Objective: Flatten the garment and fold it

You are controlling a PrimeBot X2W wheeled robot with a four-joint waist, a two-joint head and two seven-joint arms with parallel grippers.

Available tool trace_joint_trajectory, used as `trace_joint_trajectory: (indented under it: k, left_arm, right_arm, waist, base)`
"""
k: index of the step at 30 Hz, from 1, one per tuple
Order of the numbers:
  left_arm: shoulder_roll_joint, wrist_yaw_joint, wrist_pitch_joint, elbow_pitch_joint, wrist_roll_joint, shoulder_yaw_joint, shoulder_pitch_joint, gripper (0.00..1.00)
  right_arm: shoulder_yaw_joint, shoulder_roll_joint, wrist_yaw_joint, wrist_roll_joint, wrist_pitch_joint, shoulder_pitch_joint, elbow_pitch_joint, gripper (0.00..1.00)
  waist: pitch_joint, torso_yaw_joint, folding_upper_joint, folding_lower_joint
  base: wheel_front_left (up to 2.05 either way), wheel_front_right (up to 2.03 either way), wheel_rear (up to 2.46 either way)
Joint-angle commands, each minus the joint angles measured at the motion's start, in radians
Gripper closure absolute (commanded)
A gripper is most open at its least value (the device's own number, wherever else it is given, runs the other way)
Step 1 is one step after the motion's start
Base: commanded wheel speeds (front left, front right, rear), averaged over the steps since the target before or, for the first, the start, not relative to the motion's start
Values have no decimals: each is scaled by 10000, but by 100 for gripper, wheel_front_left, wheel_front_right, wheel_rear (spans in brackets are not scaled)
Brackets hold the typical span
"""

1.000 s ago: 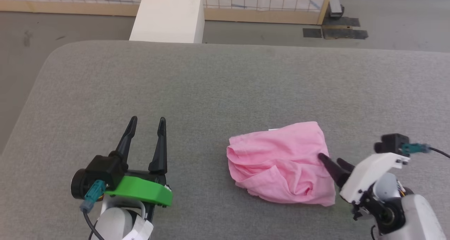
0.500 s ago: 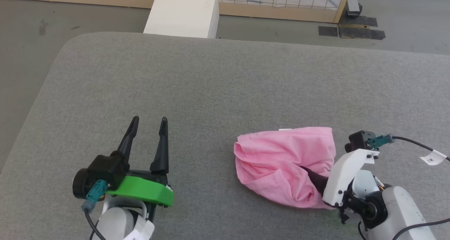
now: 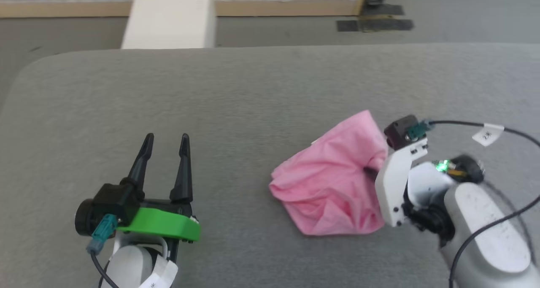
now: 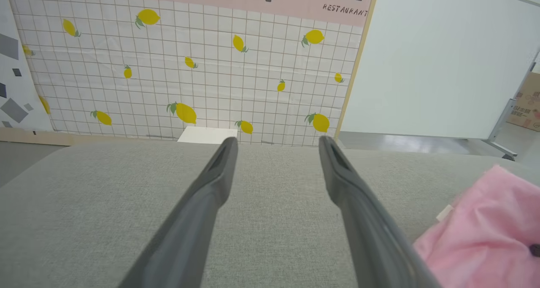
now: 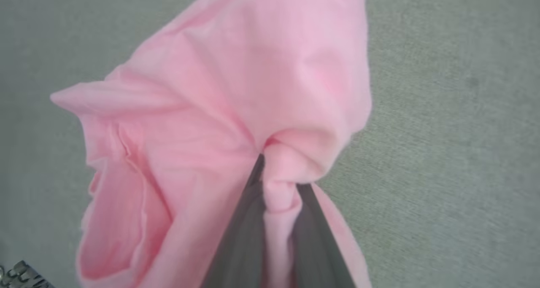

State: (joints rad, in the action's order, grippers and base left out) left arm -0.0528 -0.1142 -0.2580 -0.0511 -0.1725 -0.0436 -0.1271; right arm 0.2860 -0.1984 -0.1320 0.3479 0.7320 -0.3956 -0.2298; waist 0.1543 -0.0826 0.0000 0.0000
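The garment is a crumpled light-pink heap on the grey padded table, right of centre. My right gripper is shut on a fold at its right side, and the cloth there rises in a peak. In the right wrist view the pink garment bunches between the two dark fingers, with the right gripper pinching a roll of cloth. My left gripper stands open over bare table at the lower left, well apart from the garment. The left wrist view has the left gripper open and the garment at its lower right, with a small white label.
A white box stands on the floor beyond the table's far edge. A tiled wall with lemon prints and a wooden skirting lie behind it. A black cable with a white tag runs from my right wrist.
My right gripper has pushed into the garment's right side, shut on a fold and lifted it, so the cloth peaks upward. The head camera has shifted. The left gripper has stayed put.
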Motion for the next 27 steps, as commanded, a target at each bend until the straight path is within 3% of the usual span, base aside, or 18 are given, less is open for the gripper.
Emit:
trace_joint_trajectory:
  k: [1,7,14,19,27]
  left_arm:
    - [13,-32,-38,95,81,17,-188,0]
    - [-132,-91,-38,349,324,-129,-637,0]
    - [-540,-122,-38,632,571,-302,-1172,0]
    - [-877,-132,-16,764,706,-438,-1431,0]
    - [-1397,-137,458,1260,817,-476,-1649,0]
  right_arm:
    - [278,-314,13,-263,-14,-324,65,100]
    - [1122,-1387,13,-1153,-730,-1312,-489,100]
    - [680,-1485,13,-1877,-2205,-2502,-2231,100]
    - [-509,-1261,13,-2591,-3167,-3347,-3896,100]
    - [-2731,-1257,13,-4712,-4331,-4375,-5748,100]
  waist:
    - [377,-1118,0,0]
    - [991,-2446,0,0]
    - [1884,-3654,0,0]
    - [2456,-4034,0,0]
    - [3286,-3920,0,0]
  base:
    - [0,0,0]
    - [0,0,0]
    - [0,0,0]
    - [0,0,0]
    - [0,0,0]
